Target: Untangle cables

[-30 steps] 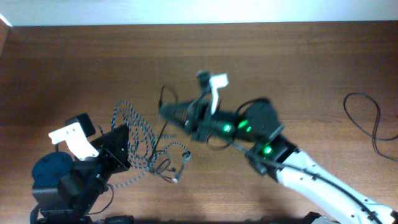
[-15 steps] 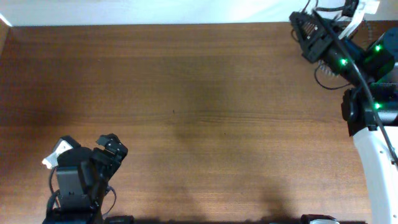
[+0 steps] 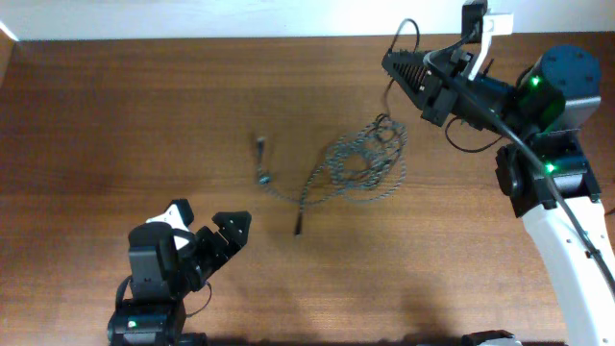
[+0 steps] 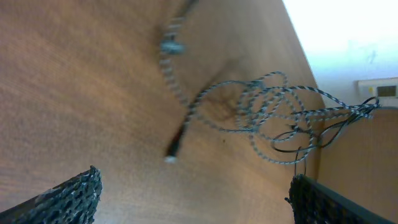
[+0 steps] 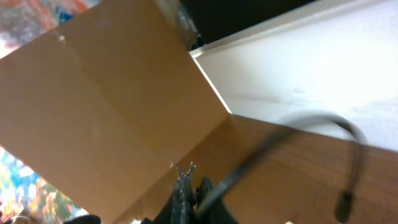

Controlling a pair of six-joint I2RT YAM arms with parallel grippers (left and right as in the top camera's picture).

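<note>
Right gripper pinches the cables at their one-o'clock end, likely to stretch the tangle; left gripper gapes empty.

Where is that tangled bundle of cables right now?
Seen from overhead, the tangled cables hang over the table right of centre, one strand rising to the right gripper just above; loose ends trail toward the left gripper.

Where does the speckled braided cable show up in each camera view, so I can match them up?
Overhead: the braided cable hangs tangled right of centre, leading up to the right gripper.
Left wrist: braided cable at centre right, with tails running left.
Right wrist: only a short speckled bit shows at bottom centre.
Shared landmark: the wooden table under it in all three views.
</note>
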